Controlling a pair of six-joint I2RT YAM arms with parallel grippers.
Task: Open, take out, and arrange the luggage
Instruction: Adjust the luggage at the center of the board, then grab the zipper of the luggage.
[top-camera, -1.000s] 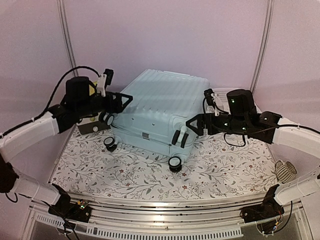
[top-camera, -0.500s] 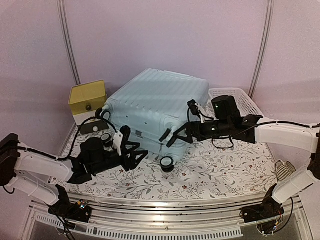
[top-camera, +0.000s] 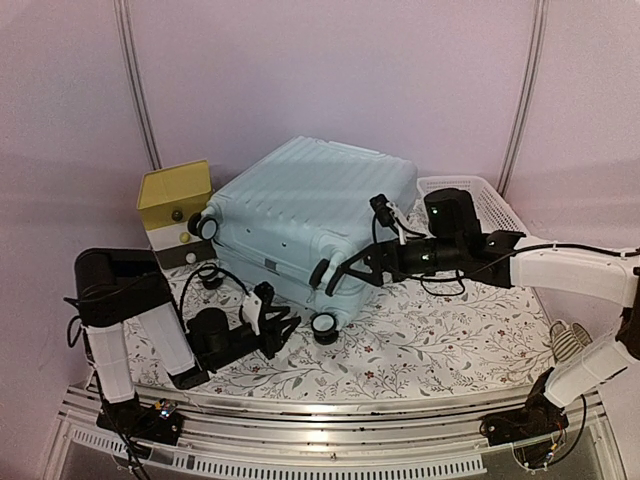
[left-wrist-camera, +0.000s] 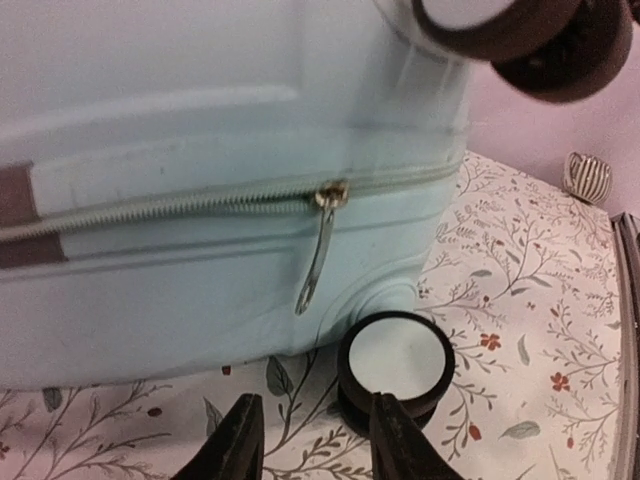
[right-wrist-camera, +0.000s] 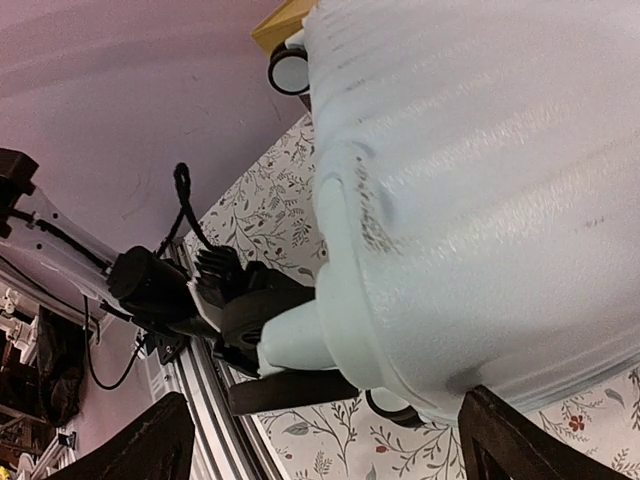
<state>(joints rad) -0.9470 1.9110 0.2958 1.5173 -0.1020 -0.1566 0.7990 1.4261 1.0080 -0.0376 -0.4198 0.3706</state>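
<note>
The pale mint-blue ribbed luggage (top-camera: 310, 215) lies closed on the table, tilted, with black-and-white wheels (top-camera: 323, 327) at its near edge. My left gripper (top-camera: 288, 332) is low on the table in front of it, open and empty. In the left wrist view (left-wrist-camera: 318, 440) it points at the closed zipper, whose metal pull (left-wrist-camera: 318, 250) hangs down, above a wheel (left-wrist-camera: 395, 365). My right gripper (top-camera: 345, 275) is wide open with the luggage's near right corner (right-wrist-camera: 400, 330) between its fingers (right-wrist-camera: 140, 440).
A yellow-topped drawer box (top-camera: 175, 200) stands at the luggage's left rear. A white lattice basket (top-camera: 475, 200) is behind the right arm. A striped item (top-camera: 570, 343) lies at the table's right edge. The flowered table cloth (top-camera: 420, 345) covers the table.
My left arm came down from the luggage's left rear to the table in front of it. My right gripper moved left onto the near right corner. The luggage shifted slightly left.
</note>
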